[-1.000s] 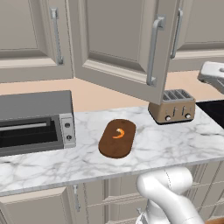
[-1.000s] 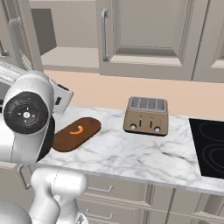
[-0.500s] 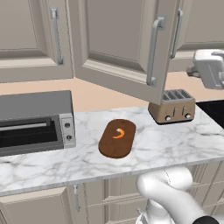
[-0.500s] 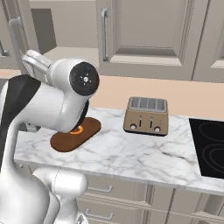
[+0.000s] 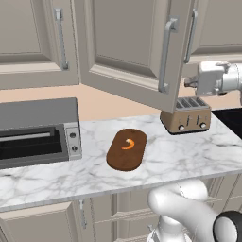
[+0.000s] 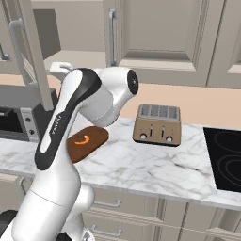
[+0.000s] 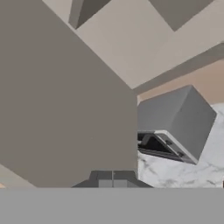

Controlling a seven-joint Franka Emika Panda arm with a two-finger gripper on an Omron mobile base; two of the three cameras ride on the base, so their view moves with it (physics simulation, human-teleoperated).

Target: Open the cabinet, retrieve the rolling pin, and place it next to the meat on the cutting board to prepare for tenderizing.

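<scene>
From the left base view, the cabinet is seen with one door swung partway out over the counter, and the arm's white wrist is parked just right of that door's edge, above the toaster. The cutting board lies on the marble with the meat on top (tiny orange curl, hard to miss).

From the right base view, the door edge is seen at far left with the dark cabinet interior behind it; the rolling pin can't be made out in there. The board is partly hidden by the arm.

In the hand view, the gripper is pressed fully shut with nothing held, pointed at the door's flat inner face, the toaster oven off to one side.

Best bet: the door should be pushed wider with the closed tips, kept low on the panel, so the shelf gets properly exposed before anything is reached for.
</scene>
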